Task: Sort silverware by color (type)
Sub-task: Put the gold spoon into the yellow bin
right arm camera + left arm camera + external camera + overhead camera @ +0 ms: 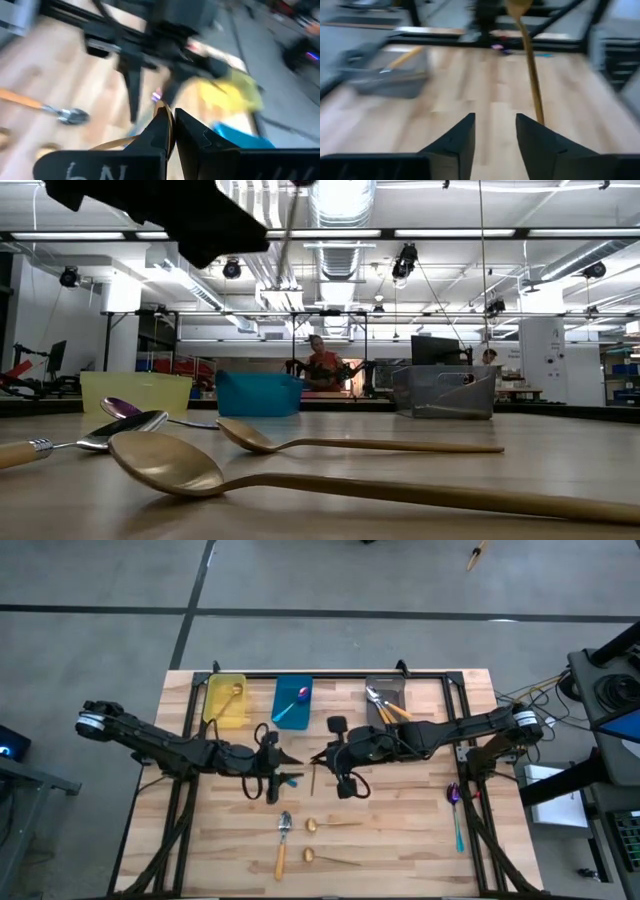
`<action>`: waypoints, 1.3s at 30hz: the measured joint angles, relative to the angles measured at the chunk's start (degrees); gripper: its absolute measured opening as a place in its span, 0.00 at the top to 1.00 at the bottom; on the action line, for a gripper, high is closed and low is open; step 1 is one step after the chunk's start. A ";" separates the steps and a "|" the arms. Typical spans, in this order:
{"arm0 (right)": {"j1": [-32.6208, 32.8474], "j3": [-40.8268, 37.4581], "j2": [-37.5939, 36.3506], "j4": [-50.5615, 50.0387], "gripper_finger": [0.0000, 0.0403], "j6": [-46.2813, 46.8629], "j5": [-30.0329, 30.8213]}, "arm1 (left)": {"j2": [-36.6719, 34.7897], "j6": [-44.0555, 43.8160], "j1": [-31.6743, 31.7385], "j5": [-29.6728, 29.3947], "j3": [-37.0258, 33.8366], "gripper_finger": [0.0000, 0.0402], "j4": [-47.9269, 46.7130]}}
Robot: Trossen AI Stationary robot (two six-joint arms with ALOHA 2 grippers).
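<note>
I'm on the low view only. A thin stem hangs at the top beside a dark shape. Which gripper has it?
Observer: The right gripper has it, with its jaws shut on a gold spoon that hangs handle down.
Operator: And the left one?
Observer: The left gripper faces that spoon with its jaws open and holds nothing.
Operator: I can't see into the blue bin. Is anything in it?
Observer: Yes, the blue bin holds one purple spoon.
</note>
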 joint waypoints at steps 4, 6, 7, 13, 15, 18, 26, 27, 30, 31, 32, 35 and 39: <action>-0.15 -0.19 -0.63 -2.04 0.97 4.02 11.65 | -0.83 1.63 -0.01 -10.12 0.00 0.61 -1.66; -0.17 -0.62 -0.60 -2.20 0.97 5.68 16.01 | -0.83 3.00 0.00 -12.74 0.00 0.57 -0.84; -0.15 -0.79 -0.36 -2.15 0.97 6.69 17.77 | -0.61 3.78 0.02 -12.97 0.00 0.56 0.05; -0.12 -3.04 2.27 1.63 0.97 13.65 27.51 | 2.48 5.86 -0.01 -14.02 0.00 0.54 8.78; -0.15 -3.90 2.84 3.27 0.97 15.17 29.02 | 3.97 6.02 0.01 -15.32 0.00 0.54 11.17; -0.13 -4.66 3.49 6.20 0.97 17.19 29.11 | 6.40 5.95 0.02 -18.49 0.00 0.56 13.69; -0.15 -4.83 4.22 9.88 0.97 19.07 29.26 | 12.36 5.80 0.39 -28.09 0.19 0.58 19.56; -0.15 -4.83 4.20 9.87 0.97 19.08 29.27 | 12.78 5.95 0.41 -29.04 0.26 0.58 19.54; -0.15 -4.85 4.20 10.69 0.97 19.17 29.26 | 14.18 6.05 0.39 -29.77 0.97 0.59 19.39; -0.15 -4.85 4.20 11.14 0.97 19.18 29.26 | 14.45 6.30 0.39 -29.70 1.26 0.59 19.48; -0.15 -4.85 4.20 11.35 0.97 19.41 29.26 | 14.90 6.52 0.39 -29.80 1.62 0.60 19.38; -0.15 -4.83 4.28 11.23 0.97 19.92 29.25 | 16.63 7.54 0.39 -29.92 3.16 0.64 19.34; -0.15 -4.83 4.29 11.28 0.97 20.18 29.35 | 18.67 9.03 0.27 -33.92 5.65 0.75 19.01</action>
